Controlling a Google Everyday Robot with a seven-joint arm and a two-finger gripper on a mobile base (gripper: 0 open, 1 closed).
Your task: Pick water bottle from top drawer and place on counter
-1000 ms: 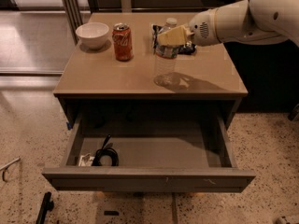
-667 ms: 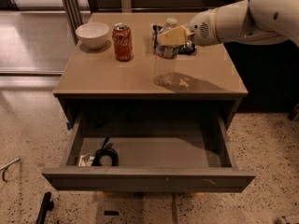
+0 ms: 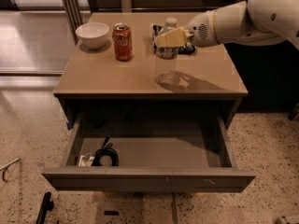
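The gripper is at the shoulder of the water bottle, over the front part of the desk, a little right of the middle. Its jaws are open around the bottle just under the white cap. The pale near jaw lies across the front of the bottle and hides the neck; the far jaw is behind the bottle and cannot be made out.

The bottle stands upright, long axis vertical, cap up, with its base on the desk top near the front edge. Its clear body is hard to separate from the tan surface behind it.

The white arm reaches in from the right and is cut off by the frame edge. Something dark lies on the desk behind the bottle, mostly covered by the gripper.

A red soda can stands to the left of the bottle, apart from it, and a white bowl sits further left.

Below, the top drawer is pulled wide open. A coiled black cable lies in its front left corner beside a small white item too small to identify.
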